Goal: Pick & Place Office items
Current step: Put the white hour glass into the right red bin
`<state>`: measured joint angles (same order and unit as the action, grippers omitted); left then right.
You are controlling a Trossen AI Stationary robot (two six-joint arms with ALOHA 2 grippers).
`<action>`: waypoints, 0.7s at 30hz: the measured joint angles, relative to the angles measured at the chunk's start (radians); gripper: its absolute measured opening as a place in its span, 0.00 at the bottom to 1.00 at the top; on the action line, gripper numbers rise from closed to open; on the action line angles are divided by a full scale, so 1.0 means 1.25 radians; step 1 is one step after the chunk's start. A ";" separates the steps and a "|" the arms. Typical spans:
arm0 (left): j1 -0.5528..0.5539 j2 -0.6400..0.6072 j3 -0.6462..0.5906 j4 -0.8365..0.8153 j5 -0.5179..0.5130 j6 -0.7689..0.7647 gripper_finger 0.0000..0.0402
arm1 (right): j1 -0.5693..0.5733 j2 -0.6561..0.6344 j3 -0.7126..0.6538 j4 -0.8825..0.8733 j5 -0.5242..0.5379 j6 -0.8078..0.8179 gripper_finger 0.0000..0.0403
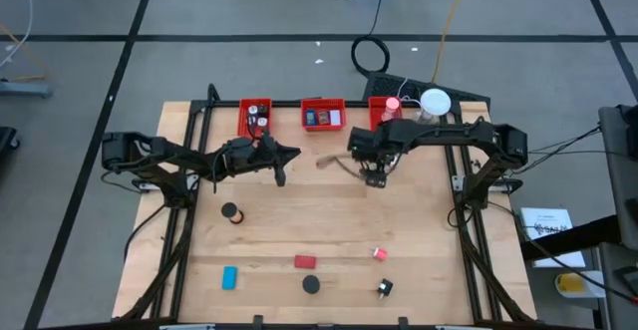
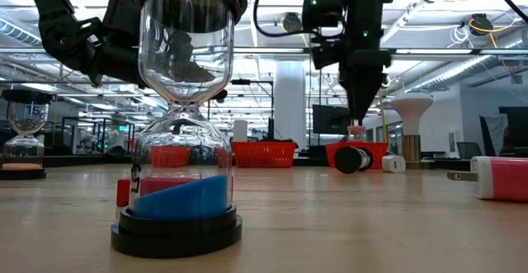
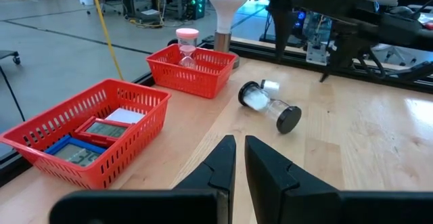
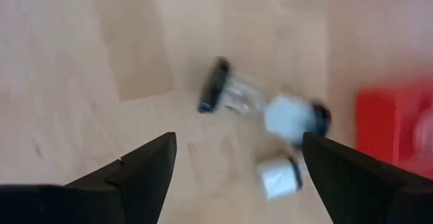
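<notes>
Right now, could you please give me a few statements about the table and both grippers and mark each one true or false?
1. The right gripper hangs open over a toppled hourglass. True.
2. The left gripper is spread wide. False: its fingers are nearly together, holding nothing.
3. Three red bins stand in a row along the table's far edge. True.
4. The hourglass with blue sand lies on its side. False: it stands upright on its black base.
5. The middle bin is bare inside. False: it holds flat red and blue items.
</notes>
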<state>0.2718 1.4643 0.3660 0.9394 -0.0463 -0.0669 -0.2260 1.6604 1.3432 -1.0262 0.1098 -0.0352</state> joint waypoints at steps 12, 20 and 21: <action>0.000 0.000 0.000 0.000 0.000 0.000 0.09 | 0.015 0.115 -0.017 0.056 -0.003 -0.400 0.73; 0.000 0.000 0.000 0.000 0.000 0.000 0.09 | 0.015 0.142 -0.018 0.054 -0.002 -0.474 0.73; 0.000 0.000 0.000 0.000 0.000 0.000 0.09 | 0.015 0.142 -0.018 0.058 -0.002 -0.480 0.72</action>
<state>0.2716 1.4643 0.3660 0.9394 -0.0460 -0.0671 -0.2077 1.8377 1.3212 -0.9537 0.1074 -0.6351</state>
